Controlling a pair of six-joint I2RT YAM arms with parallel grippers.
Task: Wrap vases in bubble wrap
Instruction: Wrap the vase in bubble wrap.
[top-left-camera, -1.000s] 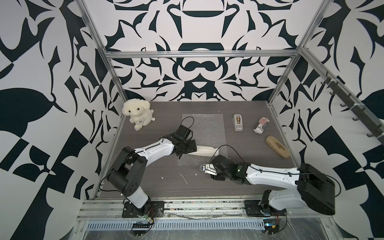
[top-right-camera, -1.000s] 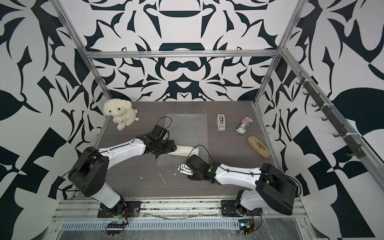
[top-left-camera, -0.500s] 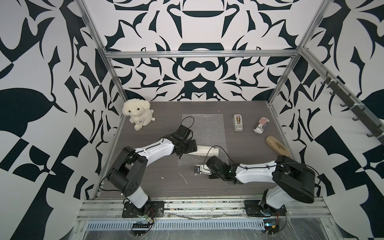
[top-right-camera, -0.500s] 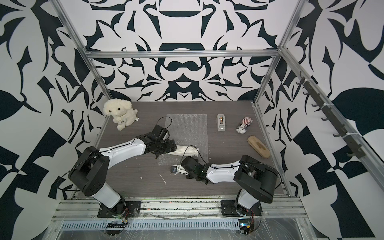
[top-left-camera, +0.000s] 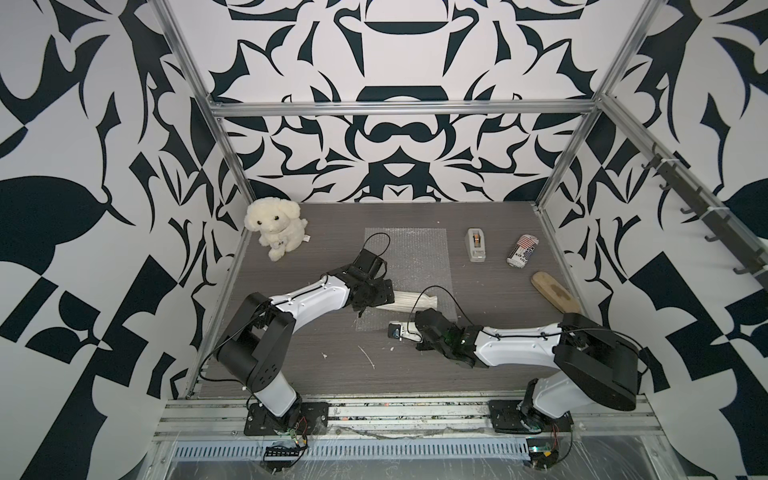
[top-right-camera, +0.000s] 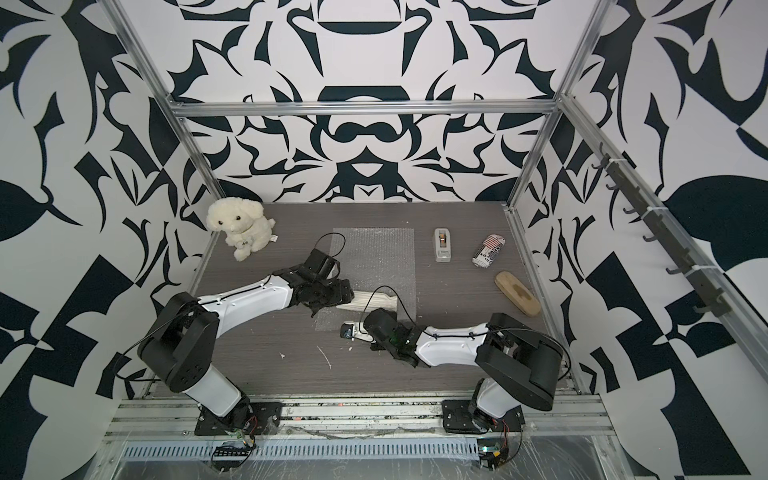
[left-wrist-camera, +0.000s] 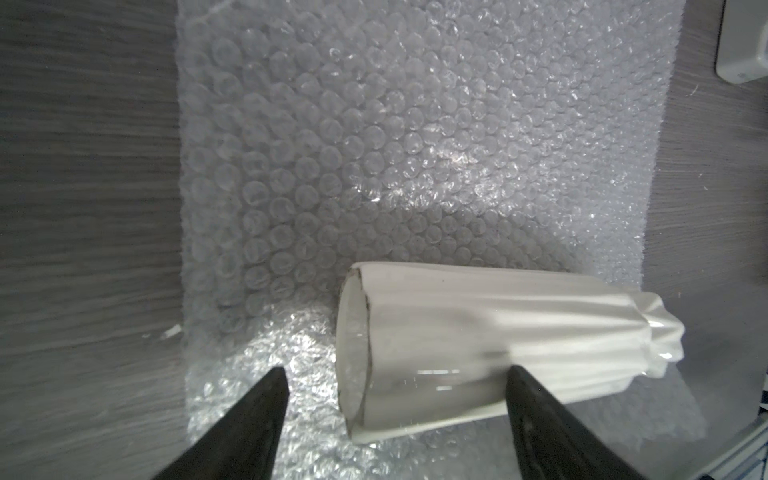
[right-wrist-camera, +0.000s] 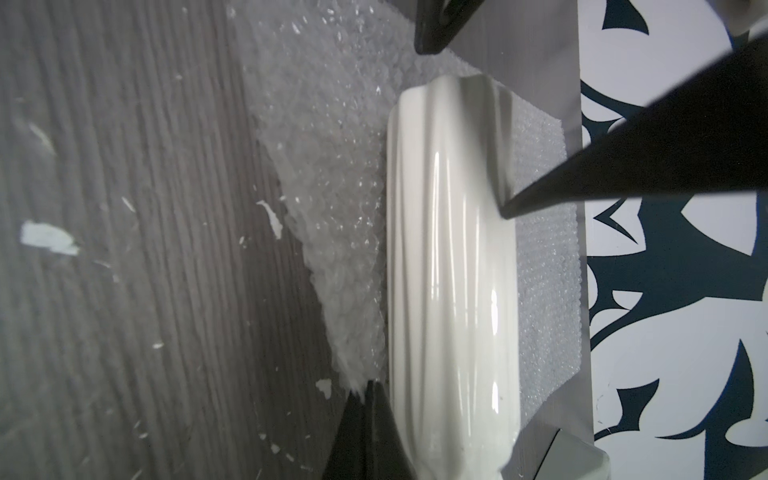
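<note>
"On the table (top-left-camera: 316, 345), where is the vase (top-left-camera: 409, 300)?"

"Lying on its side across the near end of the bubble wrap (top-left-camera: 409, 253). My left gripper (left-wrist-camera: 395, 370) stands wide, one finger past its base, the other at its flank, nothing clamped. My right gripper (right-wrist-camera: 365, 390) is pinched closed on the wrap's near corner, just beside the vase."

Left arm (top-left-camera: 307, 297) and right arm (top-left-camera: 515, 347): white shells, bulky black joints, thin looping black cables (top-left-camera: 377, 234). The left gripper (left-wrist-camera: 395, 395) has tapered black fingers (left-wrist-camera: 249, 419); the right wrist (top-left-camera: 449, 338) shows green, perhaps an LED.
</note>
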